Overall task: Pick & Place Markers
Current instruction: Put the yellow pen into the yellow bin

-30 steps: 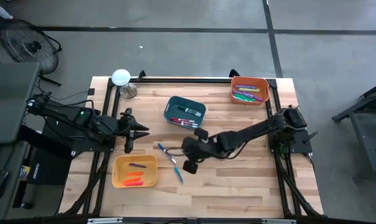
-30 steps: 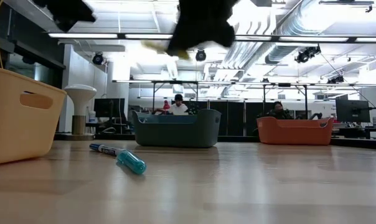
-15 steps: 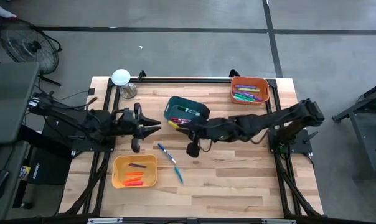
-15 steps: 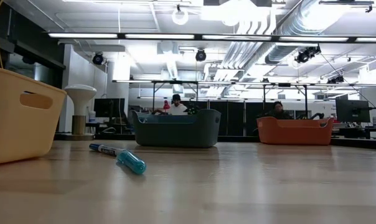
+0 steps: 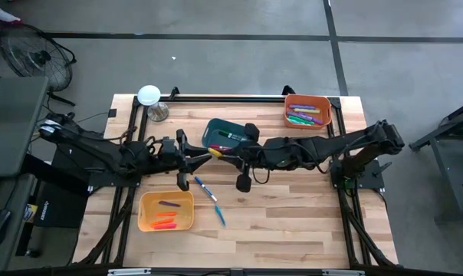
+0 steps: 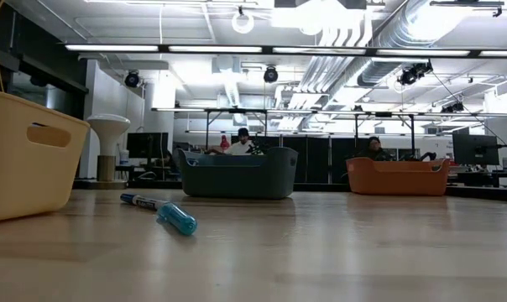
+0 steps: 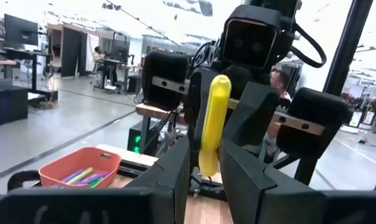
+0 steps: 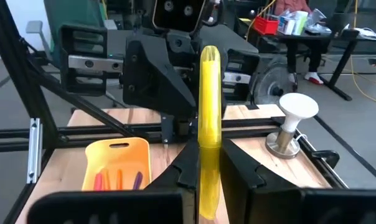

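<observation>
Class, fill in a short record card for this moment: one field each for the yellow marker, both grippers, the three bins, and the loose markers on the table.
Yellow marker: held in mid-air between both grippers
Right gripper: shut on the yellow marker
Left gripper: fingers either side of the marker's other end
Teal bin: mid-table, holds markers
Orange bin: far right corner, holds markers
Yellow bin: near left, holds markers
Loose markers: two bluish ones lying on the table

I see my right gripper clamped on a yellow marker — the left gripper seems to meet its far end, above the table.
</observation>
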`<state>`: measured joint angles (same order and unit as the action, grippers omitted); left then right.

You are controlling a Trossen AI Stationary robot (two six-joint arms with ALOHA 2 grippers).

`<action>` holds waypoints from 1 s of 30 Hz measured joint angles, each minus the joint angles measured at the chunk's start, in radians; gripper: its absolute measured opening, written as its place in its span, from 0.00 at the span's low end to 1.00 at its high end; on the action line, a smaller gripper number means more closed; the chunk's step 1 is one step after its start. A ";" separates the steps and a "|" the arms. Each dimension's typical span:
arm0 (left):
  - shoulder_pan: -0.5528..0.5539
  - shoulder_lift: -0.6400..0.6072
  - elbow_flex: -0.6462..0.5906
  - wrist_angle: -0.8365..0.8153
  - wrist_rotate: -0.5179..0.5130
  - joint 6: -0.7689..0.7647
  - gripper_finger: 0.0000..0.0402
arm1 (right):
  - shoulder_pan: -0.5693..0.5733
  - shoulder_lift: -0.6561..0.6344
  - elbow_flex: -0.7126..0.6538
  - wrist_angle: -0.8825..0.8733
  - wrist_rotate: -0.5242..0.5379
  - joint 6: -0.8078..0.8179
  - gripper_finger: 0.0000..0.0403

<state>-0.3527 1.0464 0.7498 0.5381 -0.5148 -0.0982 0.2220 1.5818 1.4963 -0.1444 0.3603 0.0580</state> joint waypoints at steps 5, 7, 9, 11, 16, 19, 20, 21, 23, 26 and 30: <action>0.000 0.029 0.000 0.048 0.000 -0.003 0.21 | 0.000 0.000 0.000 0.000 -0.004 -0.015 0.07; 0.000 0.036 0.000 0.069 0.001 -0.003 0.21 | -0.003 0.000 0.000 -0.001 -0.022 -0.014 0.07; 0.000 0.037 0.000 0.073 0.001 -0.003 0.21 | -0.007 0.000 0.000 -0.001 -0.032 -0.014 0.07; 0.000 0.037 0.001 0.074 0.006 -0.003 0.21 | -0.013 0.000 0.000 -0.002 -0.034 -0.014 0.07; 0.000 0.037 0.001 0.075 0.007 -0.003 0.21 | -0.034 0.000 0.000 -0.006 -0.062 0.006 0.07; 0.000 0.037 0.001 0.074 0.006 -0.003 0.21 | -0.045 0.004 0.001 -0.006 -0.081 0.018 0.07; 0.000 0.037 0.001 0.074 0.006 -0.003 0.21 | -0.046 0.004 0.001 -0.006 -0.082 0.020 0.07; 0.000 0.037 0.001 0.074 0.007 -0.003 0.21 | -0.046 0.006 0.001 -0.006 -0.084 0.020 0.07; 0.000 0.037 0.001 0.074 0.007 -0.003 0.21 | -0.045 0.017 0.002 0.004 -0.101 0.021 0.07; 0.000 0.037 0.001 0.074 0.007 -0.003 0.21 | -0.045 0.043 0.002 0.007 -0.123 0.034 0.07; 0.000 0.037 0.001 0.070 0.007 -0.003 0.21 | -0.045 0.069 0.001 0.055 -0.126 0.039 0.07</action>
<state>-0.3527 1.0836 0.7509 0.6077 -0.5079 -0.1009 0.1768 1.6511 1.4971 -0.0894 0.2343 0.0967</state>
